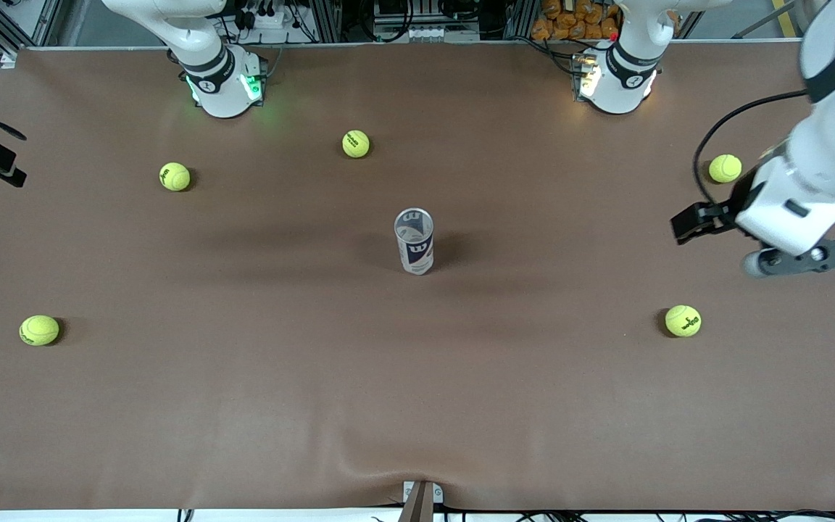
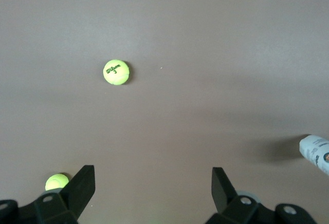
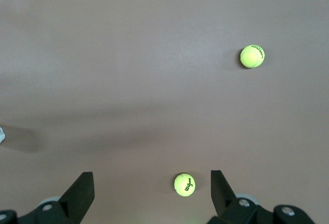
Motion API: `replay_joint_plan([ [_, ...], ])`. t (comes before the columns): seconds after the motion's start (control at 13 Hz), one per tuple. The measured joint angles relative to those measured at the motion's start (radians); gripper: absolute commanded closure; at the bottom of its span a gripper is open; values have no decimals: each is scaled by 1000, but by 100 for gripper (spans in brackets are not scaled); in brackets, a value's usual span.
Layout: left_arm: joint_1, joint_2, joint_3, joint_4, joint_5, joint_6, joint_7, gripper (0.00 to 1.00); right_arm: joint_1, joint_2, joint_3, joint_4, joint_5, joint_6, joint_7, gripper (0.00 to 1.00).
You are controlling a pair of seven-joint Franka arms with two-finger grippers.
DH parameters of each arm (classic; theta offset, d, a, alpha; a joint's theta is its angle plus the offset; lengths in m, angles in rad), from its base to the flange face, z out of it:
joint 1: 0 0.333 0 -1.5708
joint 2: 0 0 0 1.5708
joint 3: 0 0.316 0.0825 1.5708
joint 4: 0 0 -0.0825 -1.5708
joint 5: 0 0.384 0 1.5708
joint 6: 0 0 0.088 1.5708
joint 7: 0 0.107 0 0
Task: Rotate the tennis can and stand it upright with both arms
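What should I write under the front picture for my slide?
Tennis can upright mid-table among five tennis balls; open left end effector hovers near the table's end.

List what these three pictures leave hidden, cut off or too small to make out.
- Right pincer: cut off by the front view's left edge. The right wrist view shows it, open.
- Left pincer: in the front view the wrist's housing covers most of it.
- Can: the left wrist view's edge cuts it; only a sliver shows in the right wrist view.
- Ball print: too small in the front view.
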Motion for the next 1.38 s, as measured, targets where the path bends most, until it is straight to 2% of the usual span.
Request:
replay_joint_plan([
  [0.23,14,-96,81,-126,-62,53,105,0,-5,0,-1,0,0,-7,0,0],
  [0.54,15,-208,131,-270,-70,94,176,0,-6,0,-1,0,0,-8,0,0],
  [0.92,-56,-267,245,-297,-70,71,248,0,-6,0,2,0,0,-10,0,0],
  [1.38,-102,-313,309,-308,-70,42,248,0,-5,0,9,0,0,-12,1,0],
])
